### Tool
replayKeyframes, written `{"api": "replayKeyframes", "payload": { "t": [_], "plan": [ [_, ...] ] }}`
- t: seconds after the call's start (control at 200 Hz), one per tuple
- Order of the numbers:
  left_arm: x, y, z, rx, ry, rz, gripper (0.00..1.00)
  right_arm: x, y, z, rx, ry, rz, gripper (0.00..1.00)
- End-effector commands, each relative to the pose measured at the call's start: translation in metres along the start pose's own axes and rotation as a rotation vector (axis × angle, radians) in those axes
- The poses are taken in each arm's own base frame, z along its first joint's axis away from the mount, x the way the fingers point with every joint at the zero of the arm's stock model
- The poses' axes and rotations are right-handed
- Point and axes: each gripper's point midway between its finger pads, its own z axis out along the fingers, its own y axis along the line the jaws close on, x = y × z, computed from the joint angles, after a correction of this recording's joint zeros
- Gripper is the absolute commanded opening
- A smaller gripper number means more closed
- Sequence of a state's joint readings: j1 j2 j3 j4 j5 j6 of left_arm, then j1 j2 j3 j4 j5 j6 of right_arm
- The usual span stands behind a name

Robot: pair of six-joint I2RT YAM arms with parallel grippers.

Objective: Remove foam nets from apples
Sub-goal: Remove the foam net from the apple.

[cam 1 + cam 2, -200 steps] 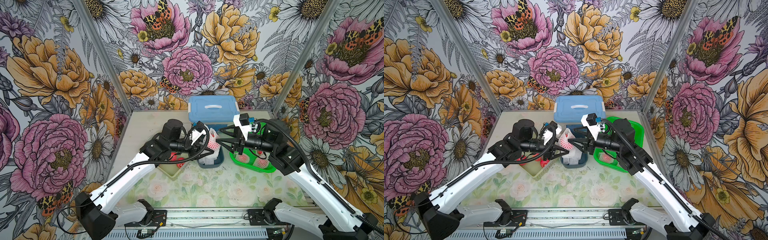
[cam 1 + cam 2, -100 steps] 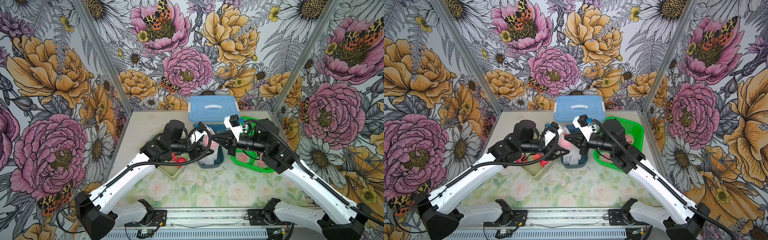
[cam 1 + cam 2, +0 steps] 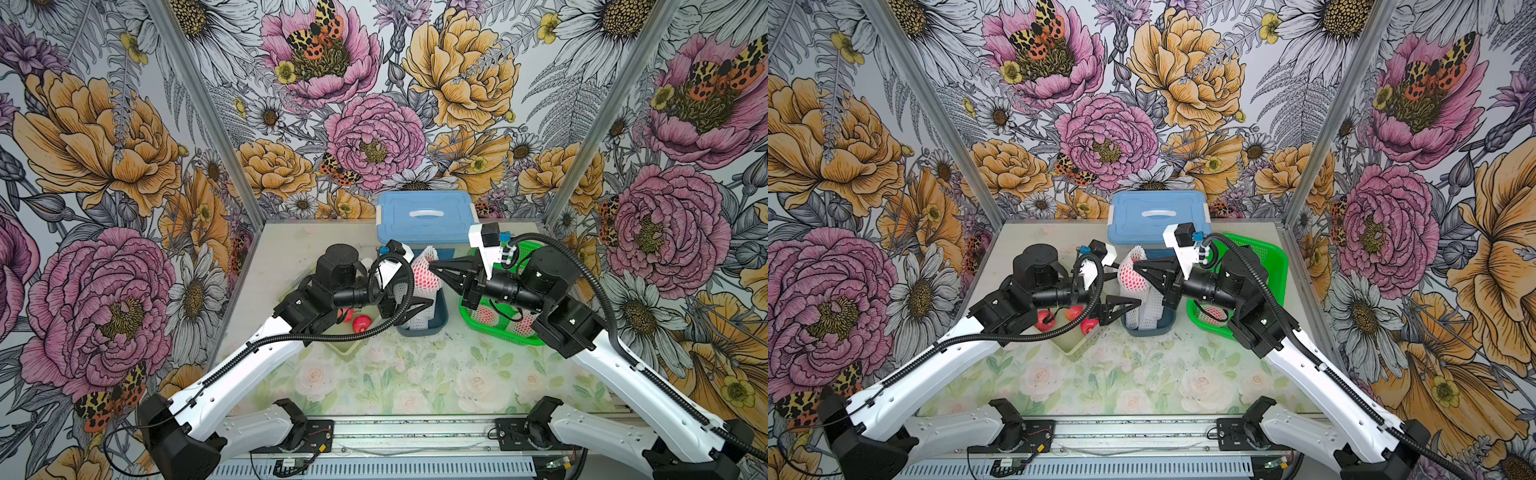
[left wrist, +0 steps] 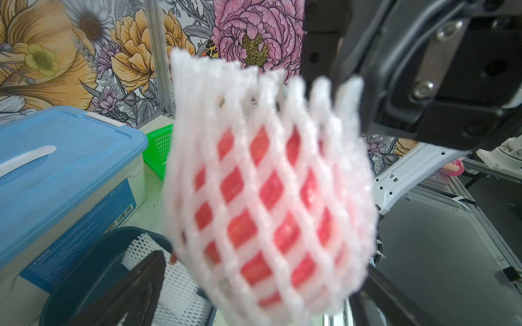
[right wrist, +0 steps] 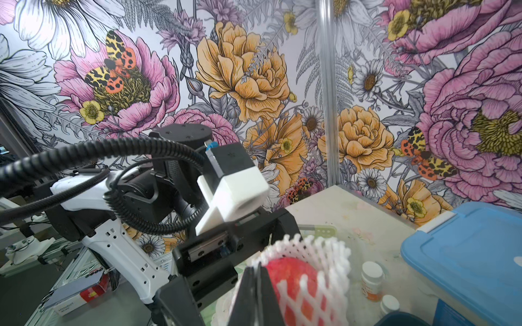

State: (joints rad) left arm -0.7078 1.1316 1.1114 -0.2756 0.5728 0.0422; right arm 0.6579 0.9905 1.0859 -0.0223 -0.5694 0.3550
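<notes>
Level over the bin (image 3: 420,330), right fingers (image 5: 251,293) pinch the foam net (image 4: 203,93); left fingers (image 4: 135,288) gape wide around it.

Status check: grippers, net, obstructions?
Left gripper open, straddling netted apple. Right gripper shut on foam net rim. Both raised above dark bin; nothing between.

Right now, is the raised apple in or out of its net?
In: the foam net wraps the apple, red showing through its holes.

Both top views look down from high in front onto the whole desk (image 3: 415,374). The left wrist view sits close against the netted apple (image 4: 268,197), facing the box (image 4: 56,158). The right wrist view shares apple and box, looking toward the left arm (image 5: 118,245).
</notes>
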Motion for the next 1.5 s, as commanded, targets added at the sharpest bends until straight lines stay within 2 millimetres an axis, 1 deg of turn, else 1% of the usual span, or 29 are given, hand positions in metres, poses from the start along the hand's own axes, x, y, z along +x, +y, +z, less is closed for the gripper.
{"api": "replayKeyframes", "payload": {
  "t": [0.0,0.24,0.35,0.41,0.445,0.505,0.56,0.57,0.596,0.611,0.651,0.736,0.796,0.901,0.966,1.006,1.161,1.251,1.336,1.426,1.491],
  "plan": [
    [-0.015,-0.003,0.000,0.009,-0.081,0.013,0.99,-0.023,0.006,0.002,-0.034,-0.116,0.062,0.00],
    [-0.028,-0.004,-0.002,0.000,-0.133,0.026,0.99,-0.017,0.003,0.006,-0.030,-0.110,0.080,0.00],
    [-0.030,-0.008,-0.002,0.025,-0.137,0.032,0.93,-0.016,0.001,0.007,-0.023,-0.110,0.079,0.00],
    [-0.029,-0.009,-0.001,0.035,-0.132,0.032,0.86,-0.015,0.001,0.007,-0.021,-0.108,0.082,0.00],
    [-0.028,-0.011,-0.001,0.043,-0.129,0.034,0.80,-0.015,0.000,0.008,-0.016,-0.108,0.083,0.00],
    [-0.028,-0.011,-0.001,0.043,-0.129,0.036,0.67,-0.013,-0.001,0.008,-0.009,-0.102,0.087,0.00],
    [-0.027,-0.010,-0.001,0.040,-0.129,0.035,0.53,-0.011,-0.004,0.008,0.005,-0.096,0.090,0.00],
    [-0.027,-0.010,-0.001,0.041,-0.128,0.034,0.51,-0.011,-0.004,0.008,0.006,-0.095,0.088,0.03],
    [-0.027,-0.010,-0.001,0.038,-0.126,0.034,0.45,-0.010,-0.005,0.008,0.010,-0.091,0.089,0.06],
    [-0.026,-0.009,0.000,0.037,-0.123,0.031,0.43,-0.010,-0.005,0.007,0.012,-0.090,0.087,0.10],
    [-0.025,-0.009,0.000,0.036,-0.120,0.031,0.42,-0.011,-0.005,0.006,0.019,-0.085,0.081,0.20],
    [-0.023,-0.008,0.000,0.033,-0.111,0.028,0.39,-0.011,-0.005,0.003,0.036,-0.071,0.062,0.37],
    [-0.021,-0.008,0.000,0.030,-0.105,0.028,0.32,-0.010,-0.005,0.000,0.052,-0.054,0.044,0.51],
    [-0.021,-0.008,-0.001,0.026,-0.103,0.031,0.14,-0.008,-0.009,-0.007,0.102,-0.036,0.006,0.67],
    [-0.020,-0.008,-0.002,0.024,-0.102,0.031,0.06,-0.006,-0.012,-0.012,0.136,-0.031,-0.016,0.70],
    [-0.020,-0.009,-0.003,0.027,-0.101,0.034,0.00,-0.005,-0.014,-0.013,0.150,-0.024,-0.024,0.71],
    [-0.018,-0.012,-0.005,0.037,-0.090,0.045,0.00,-0.003,-0.019,-0.014,0.183,-0.001,-0.039,0.72],
    [-0.015,-0.011,-0.006,0.030,-0.077,0.048,0.00,-0.009,-0.024,-0.022,0.240,-0.018,-0.074,0.72],
    [-0.012,-0.012,-0.006,0.029,-0.064,0.053,0.00,-0.015,-0.022,-0.029,0.257,-0.023,-0.099,0.72],
    [-0.009,-0.017,-0.004,0.040,-0.055,0.067,0.00,-0.018,-0.018,-0.025,0.229,-0.015,-0.097,0.72],
    [-0.004,-0.015,0.000,0.024,-0.028,0.075,0.00,-0.019,-0.012,-0.022,0.193,-0.009,-0.091,0.72]
  ]
}}
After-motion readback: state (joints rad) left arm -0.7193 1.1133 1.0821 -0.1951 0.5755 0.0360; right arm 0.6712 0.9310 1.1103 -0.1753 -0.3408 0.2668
